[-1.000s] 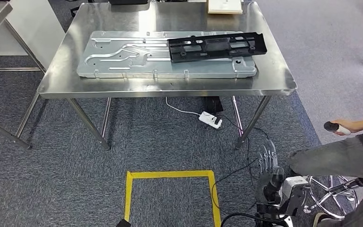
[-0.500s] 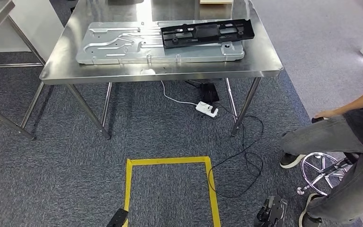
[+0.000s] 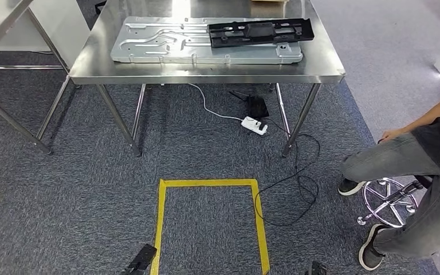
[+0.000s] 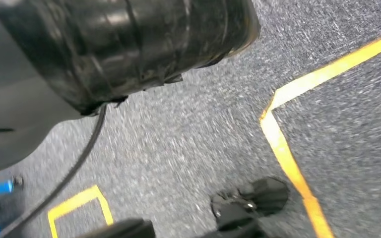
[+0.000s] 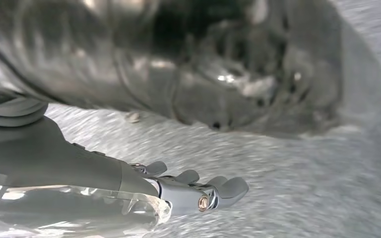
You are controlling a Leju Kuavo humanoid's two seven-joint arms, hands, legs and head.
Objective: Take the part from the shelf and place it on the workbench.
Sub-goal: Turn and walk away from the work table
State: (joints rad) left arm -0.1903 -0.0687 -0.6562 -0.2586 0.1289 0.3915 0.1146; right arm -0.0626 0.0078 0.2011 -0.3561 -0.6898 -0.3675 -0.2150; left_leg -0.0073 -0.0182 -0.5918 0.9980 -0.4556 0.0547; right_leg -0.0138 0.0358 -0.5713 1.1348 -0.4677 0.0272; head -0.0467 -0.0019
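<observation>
A long black plastic part (image 3: 260, 31) lies across the right end of a ribbed silver metal plate (image 3: 160, 48) on the steel table (image 3: 206, 73) ahead of me. Both my arms hang low, far from the table. My right hand (image 5: 193, 191) hangs over the carpet with its fingers stretched out and apart, holding nothing; a dark tip of it (image 3: 316, 268) shows at the head view's lower edge. A dark bit of my left hand (image 3: 141, 263) pokes in at the lower edge too, and how its fingers lie is hidden.
A person (image 3: 418, 172) sits on a wheeled stool (image 3: 388, 200) at the right. A yellow tape square (image 3: 206, 183) marks the carpet before me. A white power strip (image 3: 254, 125) and loose cables (image 3: 298, 177) lie under the table. Another steel frame (image 3: 11, 114) stands at the left.
The camera has shifted, so the table sits higher in the picture. My right hand has dropped from raised beside the stool to the lower edge. The person's hand has lowered to the knee.
</observation>
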